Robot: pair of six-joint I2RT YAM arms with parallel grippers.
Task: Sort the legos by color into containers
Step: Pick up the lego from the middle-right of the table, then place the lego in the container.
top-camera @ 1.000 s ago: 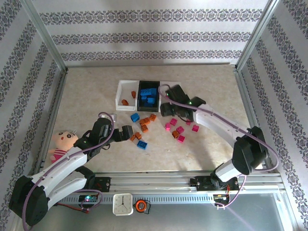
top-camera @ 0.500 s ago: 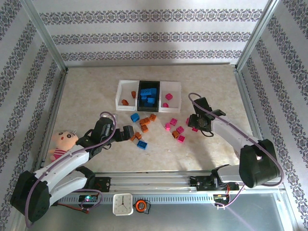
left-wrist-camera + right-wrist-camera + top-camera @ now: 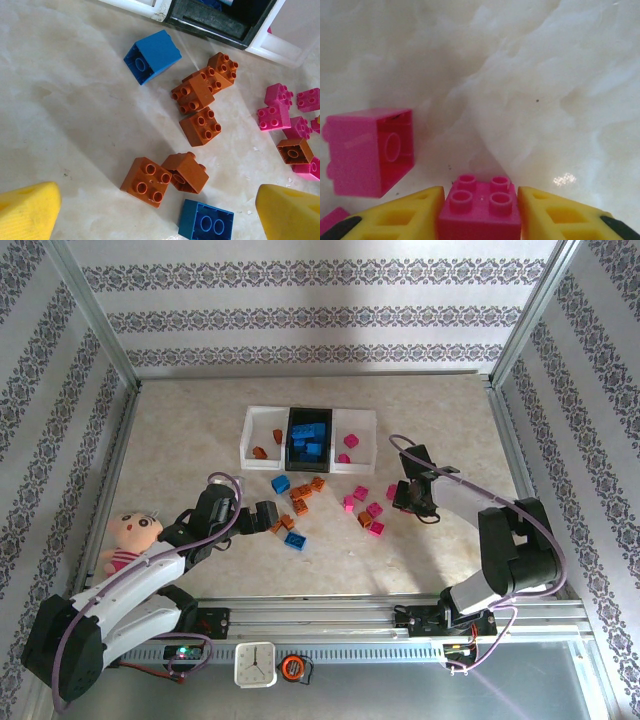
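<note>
Holding left gripper (image 3: pixel 159 214) jaws wide apart above the orange bricks (image 3: pixel 147 181), leaving room to straddle one. Clamping right gripper (image 3: pixel 405 497) jaws on a pink brick (image 3: pixel 481 205) down at the table (image 3: pixel 545 75), likely readying it for the right white bin (image 3: pixel 373 430).

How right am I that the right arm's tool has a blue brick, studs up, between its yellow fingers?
Wrong on colour only: that brick is pink, not blue. The right wrist view shows it, studs up, between the right tool's yellow fingers.
</note>
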